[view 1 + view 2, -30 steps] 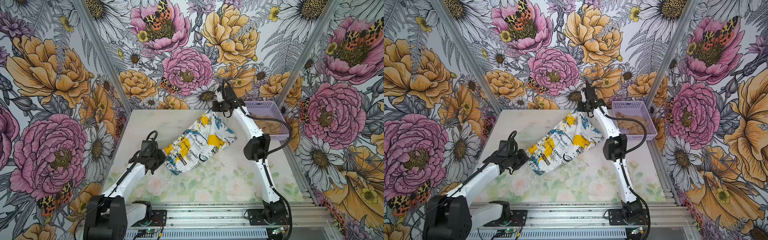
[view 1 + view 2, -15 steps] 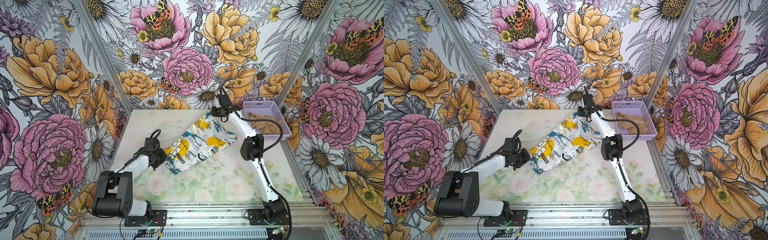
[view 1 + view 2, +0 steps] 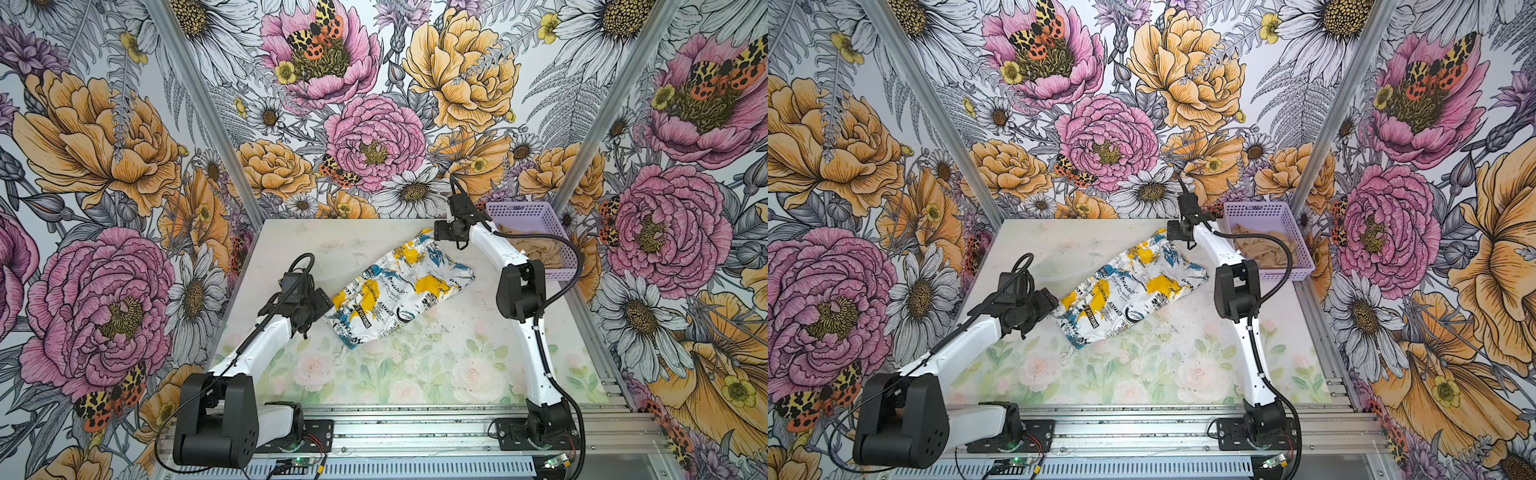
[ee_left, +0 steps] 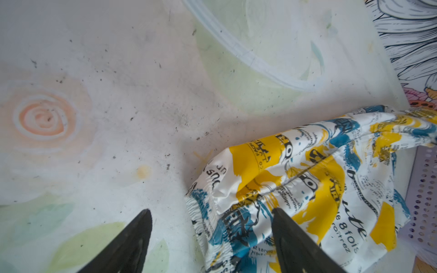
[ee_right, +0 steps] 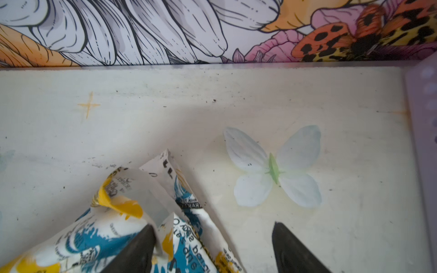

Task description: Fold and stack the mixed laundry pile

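The white garment with blue and yellow patches and black lettering [image 3: 399, 291] [image 3: 1133, 291] lies stretched out slantwise on the table in both top views. My left gripper [image 3: 326, 305] [image 3: 1055, 305] is at its near-left end, open. In the left wrist view the elastic edge [image 4: 201, 212] lies between the spread fingers of the left gripper [image 4: 211, 210]. My right gripper [image 3: 436, 235] [image 3: 1171, 235] [image 5: 212, 224] stands open at the far-right corner, where a fabric tip [image 5: 165, 170] curls up beside one finger. The tan garment [image 3: 536, 249] [image 3: 1262, 245] lies crumpled in the basket.
The lavender perforated basket [image 3: 519, 206] [image 3: 1256, 205] [image 4: 423, 201] [image 5: 423, 118] stands at the back right against the side wall. Floral walls close in the table on three sides. An aluminium rail with both arm bases runs along the front edge.
Both grippers went from shut to open and let go of the printed garment's two ends. The garment sank from being held taut to lying on the table.
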You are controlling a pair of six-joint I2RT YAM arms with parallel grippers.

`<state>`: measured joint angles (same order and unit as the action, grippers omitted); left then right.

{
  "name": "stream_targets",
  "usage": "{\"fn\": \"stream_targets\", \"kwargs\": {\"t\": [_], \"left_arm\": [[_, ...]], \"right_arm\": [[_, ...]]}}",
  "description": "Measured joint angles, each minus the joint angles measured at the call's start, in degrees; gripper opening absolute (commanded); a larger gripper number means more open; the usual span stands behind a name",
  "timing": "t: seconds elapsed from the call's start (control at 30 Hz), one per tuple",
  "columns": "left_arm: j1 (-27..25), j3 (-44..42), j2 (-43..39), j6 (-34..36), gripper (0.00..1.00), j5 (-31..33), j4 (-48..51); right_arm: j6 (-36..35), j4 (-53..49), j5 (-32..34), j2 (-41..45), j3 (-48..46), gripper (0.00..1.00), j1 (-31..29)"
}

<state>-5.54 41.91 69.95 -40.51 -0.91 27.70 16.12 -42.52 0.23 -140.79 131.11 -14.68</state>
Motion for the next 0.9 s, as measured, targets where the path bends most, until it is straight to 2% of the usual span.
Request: {"fn": "stream_targets", "kwargs": {"t": [0.2,0.37,0.43,0.57,0.63,0.73,0.9], "left_arm": [[-6.4,1.6,-0.3,-0.6,0.85,2.1,1.8],[-9.4,2.6,1.7,-1.3,0.86,3.1,2.3],[-9.9,2.9,2.9,-1.3,0.86,3.1,2.4],[-10.5,3.2,4.3,-1.3,0.84,3.1,2.5],[-11.1,3.7,5.1,-1.2,0.83,3.0,2.5],[-12.7,4.6,6.9,-0.9,0.81,2.8,2.5],[-13.8,4.9,11.8,0.2,0.76,2.7,2.3]], "right_arm": [[-1.5,0.9,0.2,1.1,1.9,0.92,-0.4],[-1.5,1.3,-0.3,-1.6,13.3,0.95,-0.4],[-1.1,1.6,-0.7,-2.3,17.0,0.94,-0.4],[-0.2,2.2,-2.3,-2.5,18.4,0.82,-0.3],[0.1,2.7,-3.1,-1.4,14.6,0.77,-0.3],[-0.4,2.3,-3.7,2.1,2.4,0.72,-0.3],[-2.2,0.7,-3.6,4.9,-13.7,0.69,-0.5]]}}
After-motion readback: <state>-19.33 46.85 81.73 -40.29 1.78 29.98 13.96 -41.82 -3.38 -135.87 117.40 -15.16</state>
